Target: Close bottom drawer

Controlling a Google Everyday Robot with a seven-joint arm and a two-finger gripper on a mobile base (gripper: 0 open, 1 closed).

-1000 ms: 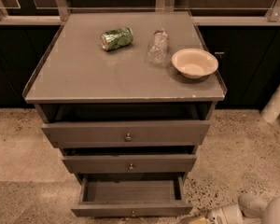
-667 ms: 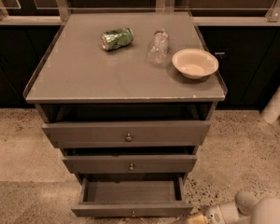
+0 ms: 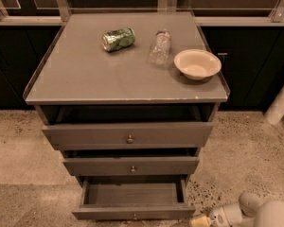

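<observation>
Camera view. Found bottom drawer (image 3: 134, 213) pulled out at the foot of the cabinet (image 3: 85, 79), front well forward of the two above. Located gripper (image 3: 199, 221) low near the floor, just right of that front. Cannot tell grip state. Noted can (image 3: 118, 39), bottle (image 3: 159, 48) and bowl (image 3: 197, 64) on top.

You have a slim grey bottom drawer (image 3: 109, 213) with a matt front and a tiny round metal knob (image 3: 135, 216). The smooth grey cabinet top (image 3: 85, 74) shows a faint sheen. On it you see a glossy green metal can (image 3: 118, 39), a clear plastic bottle (image 3: 160, 47) and a matt cream bowl (image 3: 197, 64). The speckled stone floor (image 3: 241, 145) looks rough. Your gripper (image 3: 199, 220), smooth pale plastic, sits low at the right, near the drawer's front corner.
</observation>
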